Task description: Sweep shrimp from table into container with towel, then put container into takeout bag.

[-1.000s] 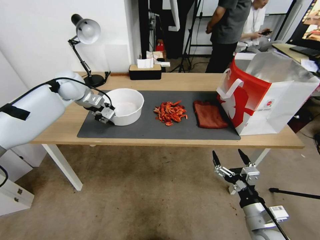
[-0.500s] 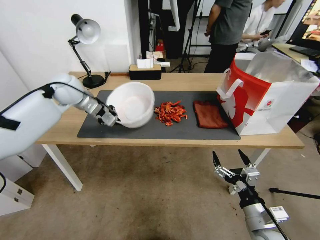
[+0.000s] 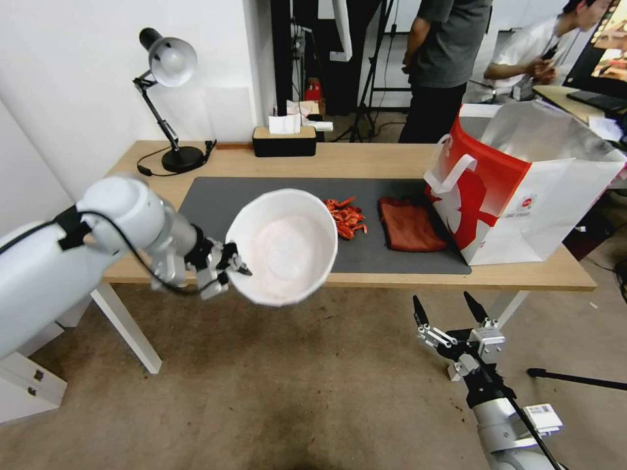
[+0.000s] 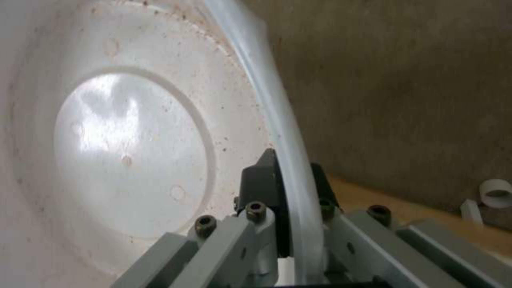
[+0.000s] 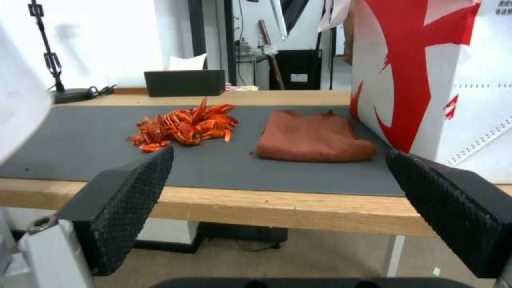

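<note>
Beyond the table's (image 3: 405, 279) front edge — left pincer (image 3: 230, 264) clamps the tilted container (image 3: 282, 247).

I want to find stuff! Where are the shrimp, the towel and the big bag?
shrimp (image 5: 184, 126), right wrist view, middle of heap.
towel (image 3: 410, 226), head view, cloth's middle.
takeout bag (image 3: 490, 196), head view, red front.

White container (image 3: 282, 247) tipped, off the table (image 3: 392, 160); shrimp (image 3: 346, 217) beside towel (image 3: 409, 225), takeout bag (image 3: 516, 186) upright.

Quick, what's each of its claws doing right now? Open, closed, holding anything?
Left gripper: closed on the rim of the white container, held tilted at the table's front edge.
Right gripper: open, holding nothing, in front of the table.
</note>
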### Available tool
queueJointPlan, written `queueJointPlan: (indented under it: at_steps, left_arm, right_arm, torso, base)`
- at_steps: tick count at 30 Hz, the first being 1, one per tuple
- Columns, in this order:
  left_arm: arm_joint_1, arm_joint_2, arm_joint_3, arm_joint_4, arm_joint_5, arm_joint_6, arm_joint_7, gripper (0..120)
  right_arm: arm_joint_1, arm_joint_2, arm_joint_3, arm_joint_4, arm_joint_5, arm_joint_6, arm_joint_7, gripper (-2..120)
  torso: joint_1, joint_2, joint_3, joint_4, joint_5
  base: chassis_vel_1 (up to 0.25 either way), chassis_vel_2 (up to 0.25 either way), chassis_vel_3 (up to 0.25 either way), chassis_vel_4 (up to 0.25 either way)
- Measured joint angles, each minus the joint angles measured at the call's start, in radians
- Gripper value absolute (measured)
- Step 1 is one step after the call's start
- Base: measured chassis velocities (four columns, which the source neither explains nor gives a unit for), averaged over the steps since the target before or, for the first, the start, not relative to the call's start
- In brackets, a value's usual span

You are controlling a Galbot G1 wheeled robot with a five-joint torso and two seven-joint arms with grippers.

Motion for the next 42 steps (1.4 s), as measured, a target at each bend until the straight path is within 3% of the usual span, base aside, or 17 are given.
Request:
queueJointPlan:
  at_steps: [3, 7, 9, 11, 13, 14, 17, 19, 20, 21, 23, 24, 27, 28, 31, 37, 42]
  left_arm:
    - [0.047, 0.033, 0.012, -0.067, 0.041, -0.026, -0.012, 0]
    - [0.08, 0.044, 0.022, -0.116, 0.081, -0.039, -0.017, 0]
    - [0.115, 0.05, 0.051, -0.139, 0.12, -0.047, -0.018, 0]
    - [0.14, 0.048, 0.061, -0.138, 0.143, -0.052, -0.018, 0]
    - [0.213, 0.027, 0.067, -0.101, 0.198, -0.068, -0.018, 0]
    - [0.213, 0.027, 0.067, -0.101, 0.198, -0.068, -0.018, 0]
    - [0.271, -0.04, 0.075, 0.001, 0.259, -0.09, -0.016, 0]
    - [0.273, -0.049, 0.078, 0.015, 0.266, -0.093, -0.016, 0]
    - [0.273, -0.092, 0.095, 0.079, 0.294, -0.101, -0.016, 0]
    - [0.273, -0.092, 0.095, 0.079, 0.294, -0.101, -0.016, 0]
    - [0.244, -0.145, 0.126, 0.172, 0.325, -0.116, -0.015, 0]
    - [0.244, -0.145, 0.126, 0.172, 0.325, -0.116, -0.015, 0]
    - [0.195, -0.197, 0.171, 0.291, 0.329, -0.119, -0.015, 0]
    - [0.195, -0.197, 0.171, 0.291, 0.329, -0.119, -0.015, 0]
    - [0.163, -0.238, 0.178, 0.384, 0.327, -0.13, -0.017, 0]
    - [0.126, -0.286, 0.179, 0.466, 0.277, -0.122, -0.006, 0]
    - [0.108, -0.296, 0.177, 0.48, 0.231, -0.106, 0.007, 0]
  right_arm:
    - [-0.001, 0.001, 0.0, 0.003, -0.001, 0.0, 0.0, 100]
    - [-0.004, 0.002, -0.001, 0.006, -0.002, 0.0, 0.0, 100]
    - [-0.008, 0.003, -0.001, 0.007, -0.003, 0.003, -0.001, 100]
    - [-0.01, 0.003, -0.001, 0.007, -0.003, 0.005, -0.001, 100]
    - [-0.013, 0.004, -0.001, 0.008, -0.003, 0.009, -0.002, 100]
    - [-0.013, 0.004, -0.001, 0.008, -0.003, 0.009, -0.002, 100]
    - [-0.016, 0.004, 0.0, 0.013, -0.003, 0.01, -0.002, 100]
    - [-0.016, 0.003, 0.001, 0.014, -0.003, 0.01, -0.002, 100]
    - [-0.019, 0.002, 0.003, 0.018, -0.003, 0.01, -0.002, 100]
    - [-0.019, 0.002, 0.003, 0.018, -0.003, 0.01, -0.002, 100]
    - [-0.022, -0.001, 0.007, 0.024, -0.003, 0.01, -0.002, 100]
    - [-0.022, -0.001, 0.007, 0.024, -0.003, 0.01, -0.002, 100]
    - [-0.026, -0.002, 0.012, 0.029, -0.002, 0.01, -0.003, 100]
    - [-0.026, -0.002, 0.012, 0.029, -0.002, 0.01, -0.003, 100]
    - [-0.029, -0.002, 0.015, 0.035, -0.001, 0.01, -0.003, 100]
    - [-0.028, -0.003, 0.018, 0.038, 0.0, 0.008, -0.003, 100]
    - [-0.025, -0.002, 0.014, 0.034, 0.0, 0.007, -0.004, 100]
  torso:
    - [0.0, 0.0, 0.0, 0.0, 0.0001]
    - [0.0, 0.0, 0.0, -0.0001, 0.0001]
    - [0.0, 0.0, 0.0, -0.0002, 0.0003]
    - [0.0, 0.0, 0.0, -0.0003, 0.0002]
    - [0.0, 0.0, 0.0, 0.0, -0.0001]
    - [0.0, 0.0, 0.0, 0.0, -0.0001]
    - [0.0, 0.0, 0.0, -0.0001, -0.0002]
    - [0.0, 0.0, 0.0, 0.0, -0.0001]
    - [0.0, 0.0, 0.0, -0.0001, -0.0001]
    - [0.0, 0.0, 0.0, -0.0001, -0.0001]
    - [0.0, 0.0, 0.0, -0.0003, 0.0001]
    - [0.0, 0.0, 0.0, -0.0003, 0.0001]
    - [0.0, 0.0, 0.0, -0.0002, 0.0001]
    - [0.0, 0.0, 0.0, -0.0002, 0.0001]
    - [0.0, 0.0, 0.0, -0.0001, 0.0001]
    - [0.0, 0.0, 0.0, -0.0002, 0.0001]
    - [0.0, 0.0, 0.0, -0.0001, 0.0001]
  base:
    - [0.0, 0.0, 0.0, 0.0]
    - [0.0, 0.0, 0.0, 0.0]
    - [0.0, 0.0, 0.0, 0.0]
    - [0.0, 0.0, 0.0, 0.0]
    - [0.0, 0.0, 0.0, 0.0]
    - [0.0, 0.0, 0.0, 0.0]
    - [0.0, 0.0, 0.0, 0.0]
    - [0.0, 0.0, 0.0, 0.0]
    - [0.0, 0.0, 0.0, 0.0]
    - [0.0, 0.0, 0.0, 0.0]
    - [0.0, 0.0, 0.0, 0.0]
    - [0.0, 0.0, 0.0, 0.0]
    - [0.0, 0.0, 0.0, 0.0]
    - [0.0, 0.0, 0.0, 0.0]
    - [0.0, 0.0, 0.0, 0.0]
    - [0.0, 0.0, 0.0, 0.0]
    - [0.0, 0.0, 0.0, 0.0]
